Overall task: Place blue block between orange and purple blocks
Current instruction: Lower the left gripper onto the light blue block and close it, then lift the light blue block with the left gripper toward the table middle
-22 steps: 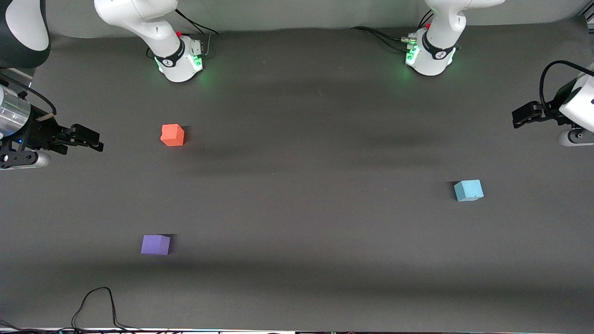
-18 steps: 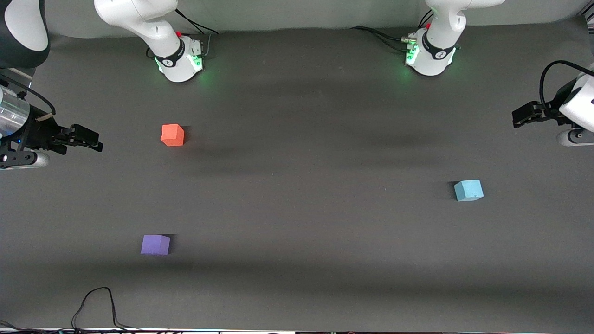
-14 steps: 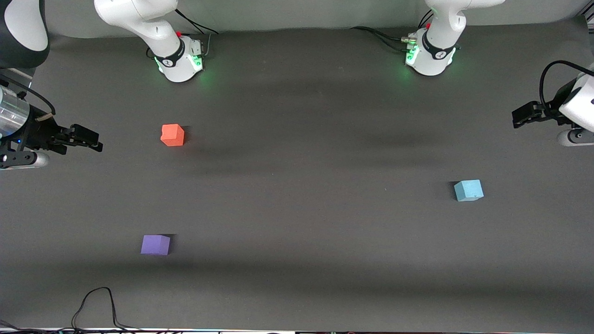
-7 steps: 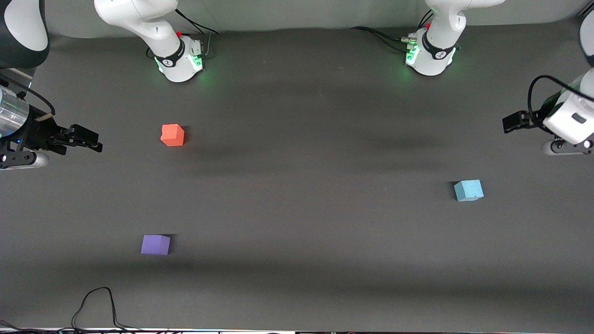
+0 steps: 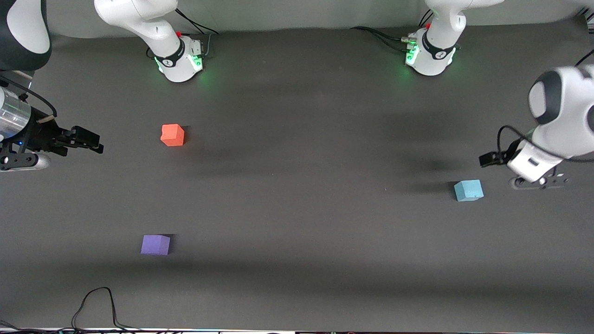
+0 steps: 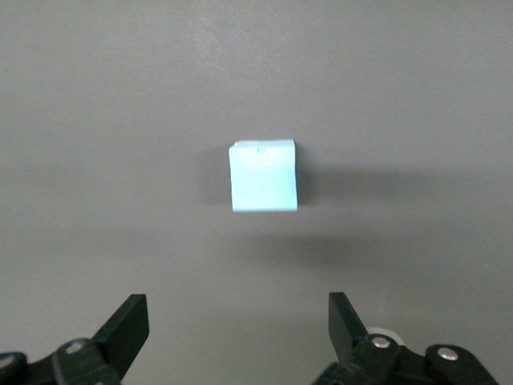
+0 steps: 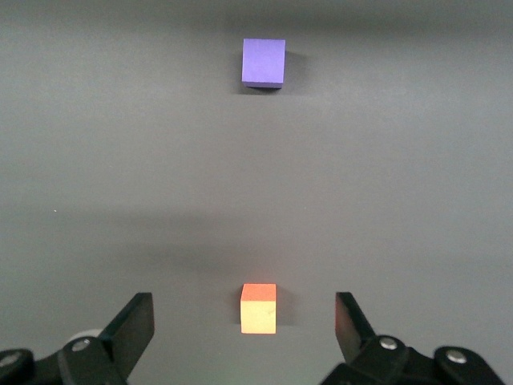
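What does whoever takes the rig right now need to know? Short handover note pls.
Left gripper: open, empty, in the air near the blue block, not touching it.
Right gripper: open, empty, waiting at the right arm's end of the table.
Blue block: on the table toward the left arm's end.
Orange block and purple block: toward the right arm's end, purple nearer the front camera, a bare gap between them.
Done: nothing placed yet.
Left: grasp the blue block, carry it across, set it in that gap.
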